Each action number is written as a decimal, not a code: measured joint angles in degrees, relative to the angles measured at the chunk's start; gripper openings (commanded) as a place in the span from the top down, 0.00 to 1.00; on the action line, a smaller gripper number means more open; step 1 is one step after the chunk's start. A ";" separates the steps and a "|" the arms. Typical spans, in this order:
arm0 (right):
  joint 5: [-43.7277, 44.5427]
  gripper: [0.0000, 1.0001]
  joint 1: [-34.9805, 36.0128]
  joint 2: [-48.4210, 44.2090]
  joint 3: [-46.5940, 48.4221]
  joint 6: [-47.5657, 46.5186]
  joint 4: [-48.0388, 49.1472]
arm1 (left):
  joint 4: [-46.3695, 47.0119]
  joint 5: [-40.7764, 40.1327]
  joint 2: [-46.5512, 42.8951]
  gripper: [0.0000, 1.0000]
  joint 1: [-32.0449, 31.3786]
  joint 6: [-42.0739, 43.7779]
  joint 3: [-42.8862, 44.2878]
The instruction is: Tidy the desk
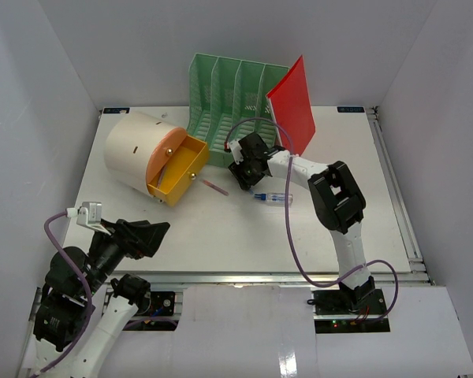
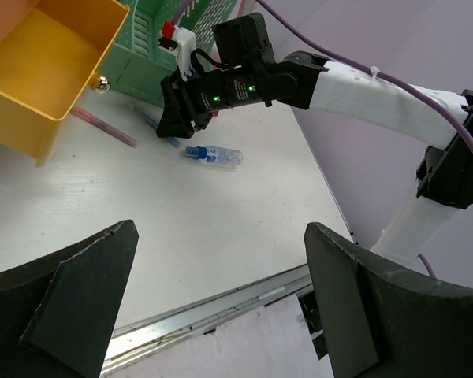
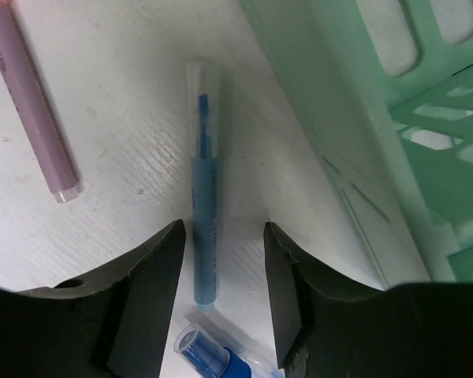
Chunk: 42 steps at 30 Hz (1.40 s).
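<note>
Right gripper [image 3: 223,236] straddles blue pen [image 3: 205,205], jaws apart, no grip yet; left gripper [image 2: 221,228] spread wide, idle. Pink pen [image 3: 35,110] loose on desk [image 1: 221,236]; drawer [image 1: 181,169] has a pen in it.

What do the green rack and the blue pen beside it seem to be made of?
Green rack: probably molded plastic with a dull, smooth finish; it has thin walls and cut-out slots. Blue pen: probably plastic; its clear cap shows the tip inside.

Pen [image 3: 205,228] beside rack [image 3: 355,118] — on desk [image 3: 118,102]

Bare white walls [image 1: 221,39], even light
</note>
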 measured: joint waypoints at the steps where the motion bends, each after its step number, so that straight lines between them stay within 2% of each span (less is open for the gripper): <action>1: 0.41 0.62 0.22 -0.06 -0.30 -0.14 0.43 | -0.03 0.02 0.00 0.02 0.00 -0.13 -0.09; 6: 1.47 0.80 1.43 -0.53 -1.68 -1.08 2.51 | -0.01 0.04 0.00 0.02 0.00 -0.44 -0.19; 11: 1.99 0.89 1.97 -1.40 -3.43 -1.50 4.19 | -0.03 0.11 -0.02 0.02 0.00 -0.94 -0.19; 18: 0.21 0.92 1.93 -2.79 -5.17 -2.63 4.22 | -0.15 0.37 -0.38 0.02 0.00 -1.75 -0.18; 24: -7.34 0.92 2.08 -9.49 -6.52 -6.37 -0.71 | -0.81 1.10 -1.20 0.02 0.00 -2.63 -0.20; 28: -12.61 0.92 2.19 -19.94 -7.11 -14.16 -1.77 | -0.82 1.63 -3.01 0.02 0.00 -3.68 -0.37; 32: -13.45 0.92 2.87 -26.59 -5.76 -25.27 -2.65 | -0.80 1.82 -3.76 0.02 0.00 -4.22 -0.48; 36: -11.86 0.92 5.54 -26.36 -2.18 -35.28 -3.86 | -0.67 2.04 -3.76 0.02 0.00 -4.36 -0.48; 42: -2.74 0.91 15.51 -24.69 -2.97 -55.13 -0.98 | 2.54 3.39 -4.31 0.02 0.00 -5.89 -1.30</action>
